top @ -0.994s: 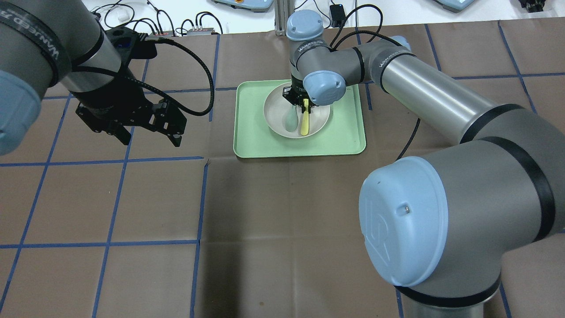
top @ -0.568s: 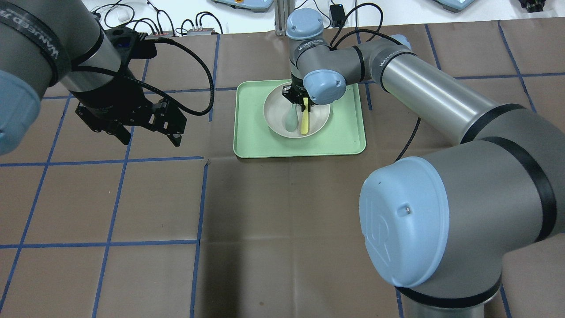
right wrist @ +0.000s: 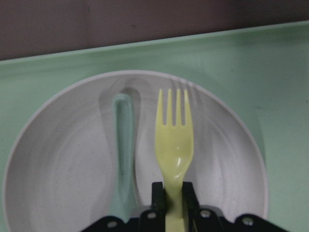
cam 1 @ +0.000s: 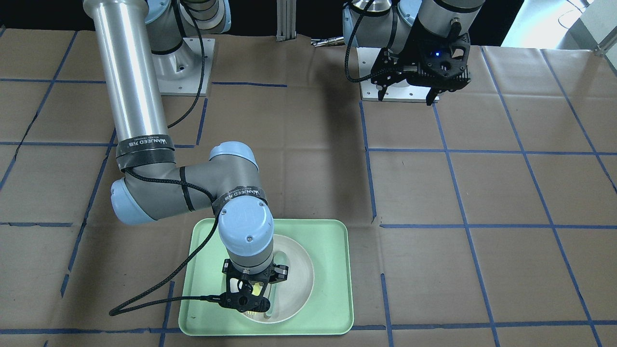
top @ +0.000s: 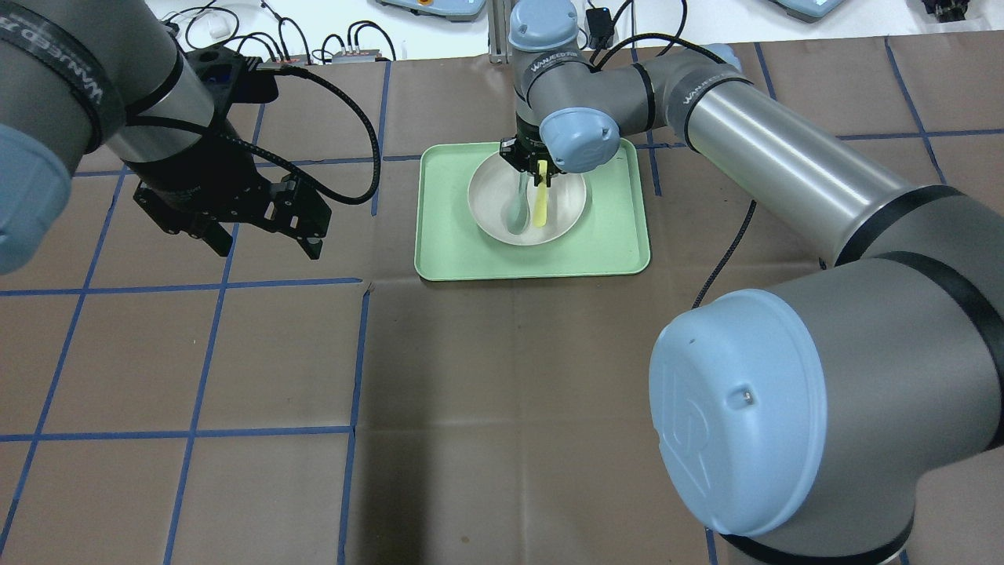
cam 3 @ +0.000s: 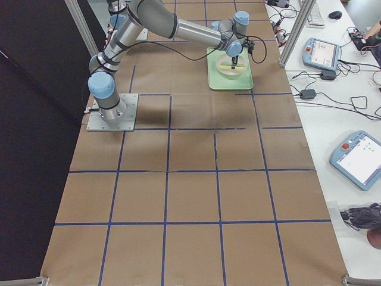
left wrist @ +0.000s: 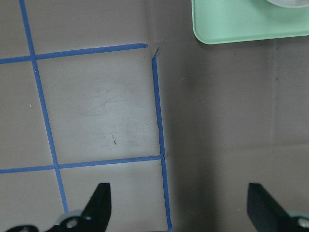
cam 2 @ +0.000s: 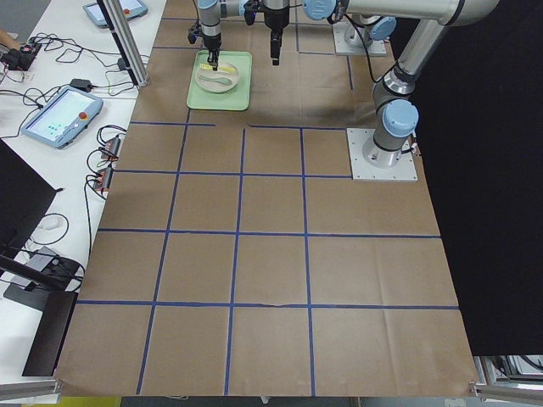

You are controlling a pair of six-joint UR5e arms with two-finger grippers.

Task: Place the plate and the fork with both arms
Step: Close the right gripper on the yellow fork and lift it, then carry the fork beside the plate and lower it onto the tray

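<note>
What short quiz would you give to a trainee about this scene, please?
1. True or false: the plate sits on the green tray.
2. The right gripper is shut on: A) the fork, B) the plate, C) the tray.
3. Fill in: the left gripper is ____ and holds nothing.
Key: 1 true; 2 A; 3 open.

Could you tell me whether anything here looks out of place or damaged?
Only one small thing: the brown table covering has a lifted corner at a seam beside the tray, where the blue tape lines break. Nothing looks spilled.
</note>
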